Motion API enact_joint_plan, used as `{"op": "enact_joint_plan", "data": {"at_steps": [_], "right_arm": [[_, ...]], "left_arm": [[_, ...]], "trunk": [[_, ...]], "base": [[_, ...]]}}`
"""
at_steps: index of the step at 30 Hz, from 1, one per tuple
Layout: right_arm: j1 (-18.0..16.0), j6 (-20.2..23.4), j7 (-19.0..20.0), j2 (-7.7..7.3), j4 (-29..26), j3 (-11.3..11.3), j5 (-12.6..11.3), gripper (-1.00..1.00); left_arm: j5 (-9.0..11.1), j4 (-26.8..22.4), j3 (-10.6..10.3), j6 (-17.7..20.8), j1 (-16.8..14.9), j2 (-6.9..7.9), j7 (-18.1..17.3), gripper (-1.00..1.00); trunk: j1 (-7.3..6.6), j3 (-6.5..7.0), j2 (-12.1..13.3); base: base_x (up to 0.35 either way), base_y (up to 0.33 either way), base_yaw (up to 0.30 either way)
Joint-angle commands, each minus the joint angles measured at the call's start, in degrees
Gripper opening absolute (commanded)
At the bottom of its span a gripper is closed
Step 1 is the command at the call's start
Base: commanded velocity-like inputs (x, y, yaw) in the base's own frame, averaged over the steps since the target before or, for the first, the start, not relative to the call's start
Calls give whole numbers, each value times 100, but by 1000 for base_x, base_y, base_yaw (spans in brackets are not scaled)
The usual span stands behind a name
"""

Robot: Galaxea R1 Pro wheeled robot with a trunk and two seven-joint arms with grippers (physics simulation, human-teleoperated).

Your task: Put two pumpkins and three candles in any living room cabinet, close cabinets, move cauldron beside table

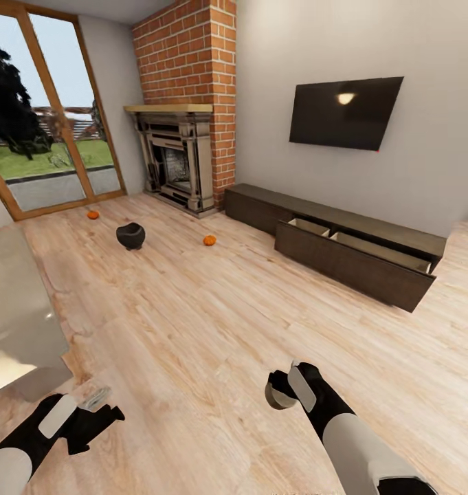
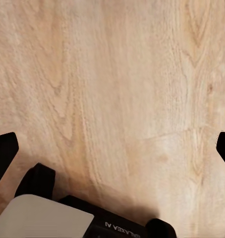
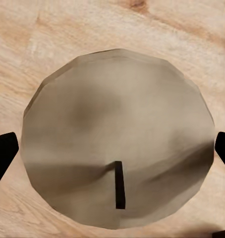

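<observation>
A broad floor [image 1: 213, 323] of pale, strongly grained wood planks spreads ahead, mostly open. The right hand [image 1: 283, 392], black-fingered on a white forearm, grips a candle [image 3: 117, 136]: a stubby grey-beige cylinder with a faceted, rounded top and short dark wick, its sides meeting both fingertips. The left hand [image 1: 99, 412] hangs low over bare boards, fingers spread wide and holding nothing.

Far across the floor, near the glass door [image 1: 41, 124], stands the squat black cauldron [image 1: 130, 236], round with a wide mouth. One small ribbed orange pumpkin [image 1: 93, 214] lies behind it towards the door; another pumpkin [image 1: 209, 240] lies between the cauldron and the cabinet [image 1: 343, 254]. This long, low, dark-brown unit runs along the grey wall under a flat black screen [image 1: 346, 112], one drawer pulled out showing pale wood inside. A red brick fireplace [image 1: 185, 137] fills the corner.
</observation>
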Motion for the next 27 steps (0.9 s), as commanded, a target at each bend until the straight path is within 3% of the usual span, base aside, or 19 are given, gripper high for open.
{"op": "enact_joint_plan", "data": {"at_steps": [1,12,21,24,27], "right_arm": [[0,0,-1,0,0,0,2,-100],[9,-25,5,9,-8,6,2,-100],[9,-14,6,0,-2,2,2,-100],[9,-19,-2,-1,-1,0,2,-100],[9,-30,-10,-1,0,7,2,-100]], "left_arm": [[1,0,0,0,0,-1,1,100],[1,0,0,0,0,-33,2,100],[-13,0,-25,0,0,-115,10,100],[-22,0,-216,-7,0,-120,164,100],[-25,0,-523,-181,0,-126,625,100]], "trunk": [[-23,18,42],[-264,198,483],[-462,359,844],[-528,413,964],[-594,467,1084]], "base": [[0,0,-281],[0,0,-125],[0,0,-260],[0,0,-281],[0,0,-282]]}}
